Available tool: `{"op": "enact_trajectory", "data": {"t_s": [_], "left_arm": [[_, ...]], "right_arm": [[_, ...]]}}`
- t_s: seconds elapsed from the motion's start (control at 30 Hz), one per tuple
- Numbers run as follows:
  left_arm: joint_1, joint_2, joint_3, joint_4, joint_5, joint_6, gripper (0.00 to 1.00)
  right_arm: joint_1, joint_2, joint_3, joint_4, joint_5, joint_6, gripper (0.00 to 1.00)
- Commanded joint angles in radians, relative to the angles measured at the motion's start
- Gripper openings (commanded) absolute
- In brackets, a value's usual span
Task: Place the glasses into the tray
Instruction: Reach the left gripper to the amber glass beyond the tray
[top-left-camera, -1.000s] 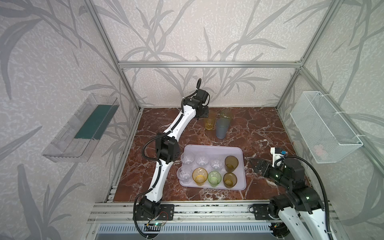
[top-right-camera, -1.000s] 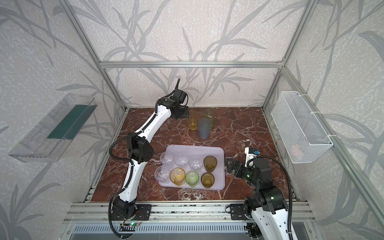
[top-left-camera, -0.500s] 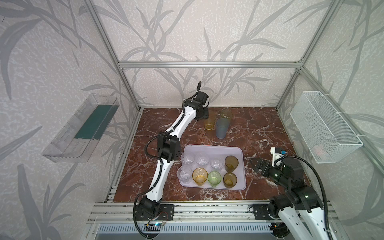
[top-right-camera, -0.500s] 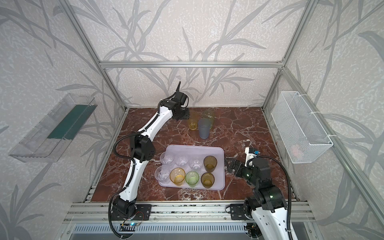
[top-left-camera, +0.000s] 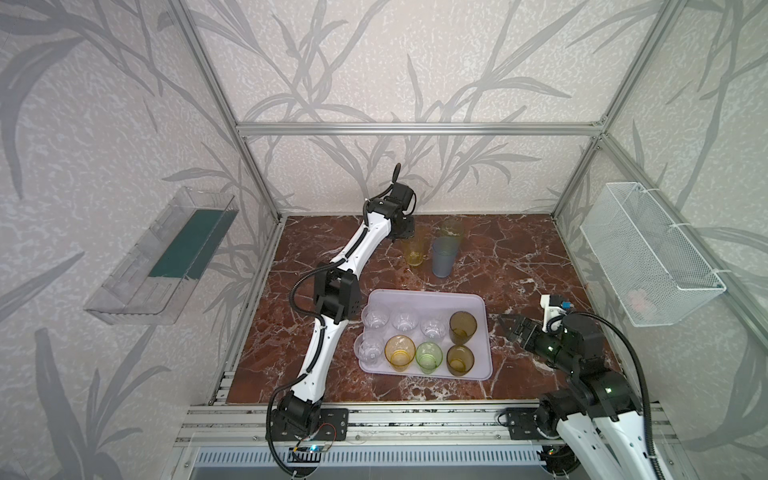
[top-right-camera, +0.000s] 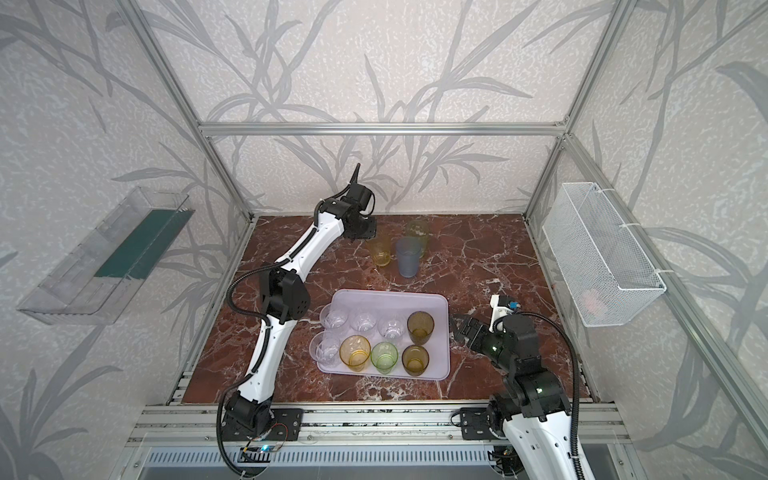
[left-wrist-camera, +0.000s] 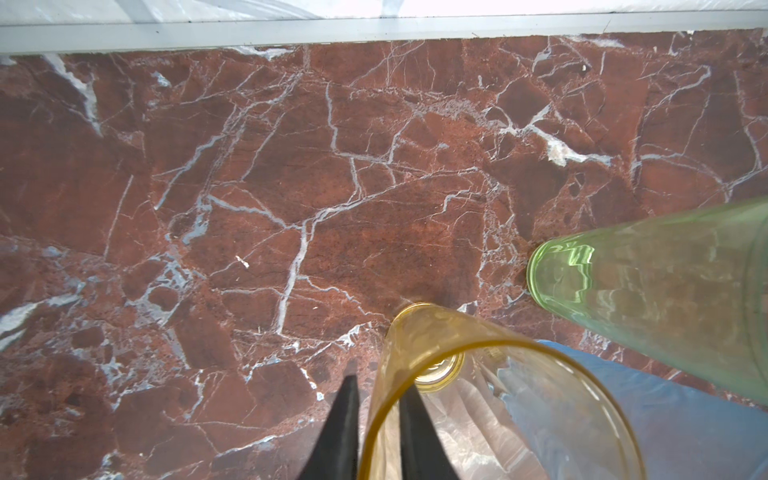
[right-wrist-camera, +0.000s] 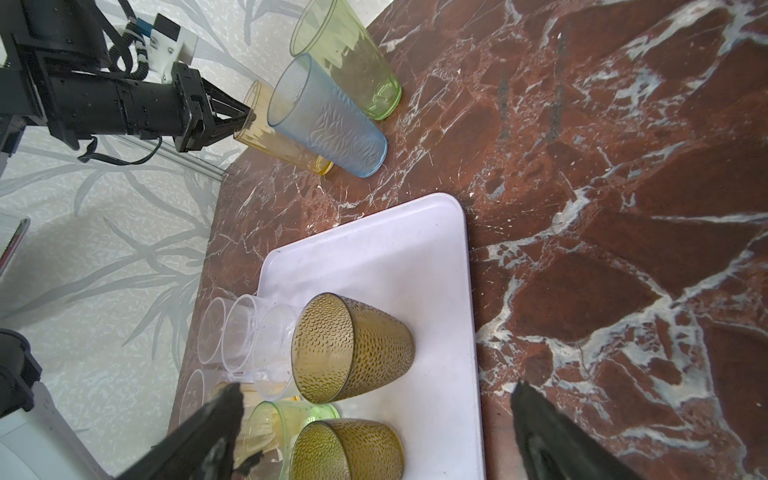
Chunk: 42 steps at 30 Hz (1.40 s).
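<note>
Nearest the robot's base, the right gripper hovers low over the tabletop, just beside the right edge of the pale lavender tray. Its fingers are spread wide and hold nothing.

The tray carries 8 upright glasses. There are 4 short clear faceted glasses on its left side, a short amber glass, a short green glass and 2 olive-brown glasses. The far strip of the tray is bare.

Beyond the tray, 3 taller glasses stand upright in a tight cluster on the tabletop. The tall amber glass is on the left and the tall blue-grey glass is just beside it. The tall green glass is farthest back. Whether the amber and blue-grey glasses touch I cannot tell.

The left gripper points down at a slant over the tall amber glass. Its fingers straddle the rim on the side away from the blue-grey glass, with 1 finger inside the mouth and 1 outside. They are drawn close together on the thin wall, which reads as a pinch on the rim.

The glass's long axis is vertical and at a slant to the fingers. The tray's bare strip lies toward the robot from it. I judge that the next move is a straight lift, then a pull back toward that strip. The left arm is plainly the nearer arm for this.
</note>
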Motion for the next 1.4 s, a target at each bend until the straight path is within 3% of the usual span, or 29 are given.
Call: {"op": "enact_trajectory", "data": {"t_s": [0.0,0.07,0.13,0.57,0.77,1.03,1.37], "left_arm": [[0.004,0.017,0.025,-0.034,-0.011,0.018,0.11],[0.004,0.016,0.025,-0.039,-0.011,0.016,0.09],[0.005,0.01,0.025,-0.041,-0.017,0.012,0.0],[0.005,-0.064,0.016,-0.088,-0.02,0.028,0.0],[0.005,-0.167,-0.065,-0.085,0.011,0.009,0.0],[0.004,-0.38,-0.312,-0.026,-0.021,-0.011,0.0],[0.006,-0.794,-0.786,0.182,-0.098,0.002,0.0]], "right_arm": [[-0.005,0.007,-0.022,0.038,0.005,0.028,0.99],[-0.005,0.004,-0.036,0.048,0.002,0.043,0.99],[-0.005,0.005,-0.045,0.062,-0.003,0.056,0.99],[-0.005,-0.045,-0.041,0.021,-0.028,0.052,0.99],[-0.005,-0.065,-0.038,0.003,-0.053,0.057,0.99],[-0.005,-0.084,-0.035,-0.012,-0.105,0.074,0.99],[-0.005,-0.081,-0.028,-0.007,-0.155,0.099,0.99]]}}
